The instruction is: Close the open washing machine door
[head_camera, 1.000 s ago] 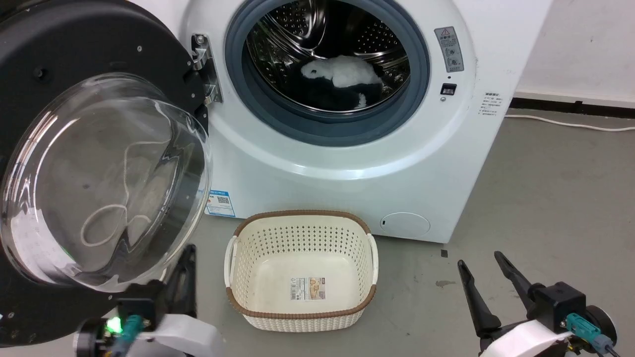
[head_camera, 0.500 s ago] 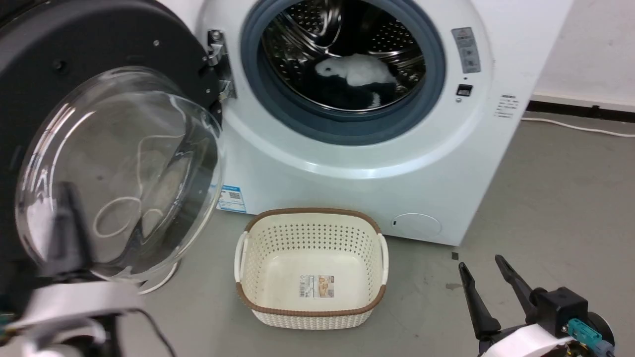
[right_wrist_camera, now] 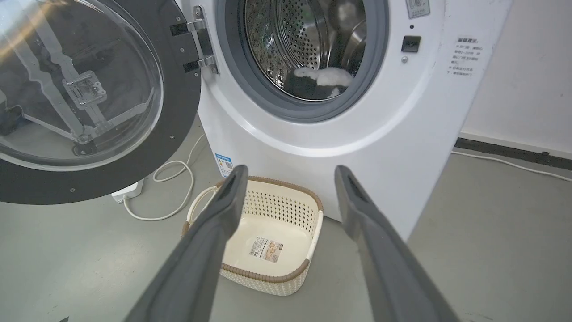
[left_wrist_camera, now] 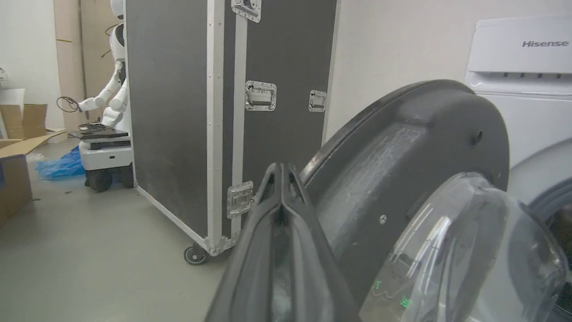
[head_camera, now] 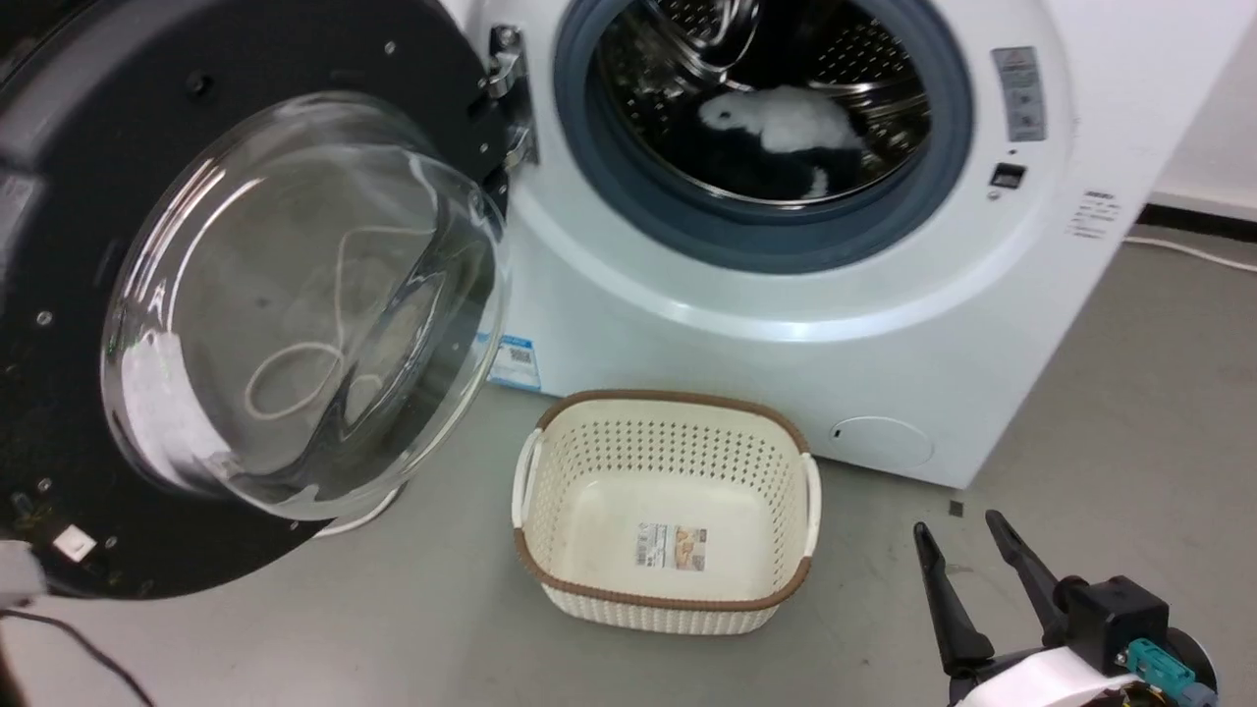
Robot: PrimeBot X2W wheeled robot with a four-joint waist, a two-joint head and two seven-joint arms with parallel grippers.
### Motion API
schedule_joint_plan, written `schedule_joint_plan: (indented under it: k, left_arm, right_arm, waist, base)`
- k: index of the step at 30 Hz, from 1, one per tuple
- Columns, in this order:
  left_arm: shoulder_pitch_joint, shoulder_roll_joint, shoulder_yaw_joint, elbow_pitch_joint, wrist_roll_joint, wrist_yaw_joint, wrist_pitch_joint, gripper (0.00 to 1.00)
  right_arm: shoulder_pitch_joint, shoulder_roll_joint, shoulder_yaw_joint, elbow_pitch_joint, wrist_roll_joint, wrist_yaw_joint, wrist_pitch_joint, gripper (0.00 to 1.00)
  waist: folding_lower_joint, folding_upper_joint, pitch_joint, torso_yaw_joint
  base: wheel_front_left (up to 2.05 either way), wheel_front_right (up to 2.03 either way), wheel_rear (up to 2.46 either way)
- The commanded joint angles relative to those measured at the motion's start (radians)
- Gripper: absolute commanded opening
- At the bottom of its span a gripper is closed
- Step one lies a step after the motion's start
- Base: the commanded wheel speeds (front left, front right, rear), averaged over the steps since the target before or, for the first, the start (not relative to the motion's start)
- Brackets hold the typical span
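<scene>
The washing machine door (head_camera: 295, 304) stands swung open on its hinge at the left of the washing machine (head_camera: 786, 324), leaving the drum opening exposed. Left gripper (left_wrist_camera: 281, 172): fingers pressed together, holding nothing, just beside the door's outer edge. Right gripper (head_camera: 957, 525): fingers spread wide, holding nothing, low over the floor right of the basket (head_camera: 668, 396).

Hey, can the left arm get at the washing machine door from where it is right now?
Probably yes. In the left wrist view its jaws, pressed shut, sit right beside the dark rim of the washing machine door, with nothing showing between them. Whether they touch it, I cannot tell.
</scene>
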Motion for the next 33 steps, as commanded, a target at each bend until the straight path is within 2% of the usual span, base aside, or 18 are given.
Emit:
schedule_joint_plan:
  k: [1,5,9,13,15,21,22,27,33]
  left_arm:
    - [-0.025,0.014,0.021,0.011,-0.001,-0.006,-0.008,0.00]
    - [-0.056,0.087,0.053,0.105,0.021,-0.005,-0.015,0.00]
    - [-0.074,0.162,0.051,0.209,0.025,-0.013,0.024,0.00]
    - [-0.088,0.230,0.010,0.288,0.001,-0.024,0.088,0.00]
    - [-0.084,0.264,-0.045,0.310,-0.032,-0.028,0.124,0.00]
    - [-0.022,0.381,-0.236,0.298,-0.244,-0.035,0.202,0.00]
    - [0.013,0.439,-0.306,0.277,-0.356,-0.038,0.234,0.00]
    - [0.066,0.526,-0.396,0.215,-0.548,-0.044,0.300,0.00]
    - [0.117,0.615,-0.504,0.080,-0.699,-0.050,0.337,0.00]
  right_arm:
    - [-0.004,0.000,0.002,0.004,0.003,0.000,-0.009,1.00]
    - [-0.019,0.000,0.006,0.010,-0.002,0.000,-0.016,1.00]
    - [-0.034,0.000,0.003,0.009,-0.015,0.000,-0.015,1.00]
    - [-0.039,0.000,-0.005,0.003,-0.022,0.000,-0.014,1.00]
    - [-0.040,0.000,-0.005,0.002,-0.023,0.000,-0.014,1.00]
    - [-0.040,0.000,-0.005,0.006,-0.014,0.000,-0.021,1.00]
    - [-0.042,0.000,-0.004,0.013,-0.008,0.000,-0.028,1.00]
    - [-0.043,0.000,-0.010,0.027,0.004,0.000,-0.043,1.00]
    - [-0.039,0.000,-0.021,0.044,0.020,0.000,-0.064,1.00]
  waist:
    - [0.0000,0.0000,0.014,0.012]
    - [0.0000,0.0000,0.039,0.024]
    - [0.0000,0.0000,0.072,0.032]
    - [0.0000,0.0000,0.100,0.041]
    - [0.0000,0.0000,0.107,0.044]
    - [0.0000,0.0000,0.115,0.059]
    - [0.0000,0.0000,0.111,0.064]
    - [0.0000,0.0000,0.101,0.072]
    - [0.0000,0.0000,0.086,0.076]
  base:
    - [0.00,0.00,0.00]
    - [0.00,0.00,0.00]
    - [0.00,0.00,0.00]
    - [0.00,0.00,0.00]
    - [0.00,0.00,0.00]
    - [0.00,0.00,0.00]
    - [0.00,0.00,0.00]
    - [0.00,0.00,0.00]
    - [0.00,0.00,0.00]
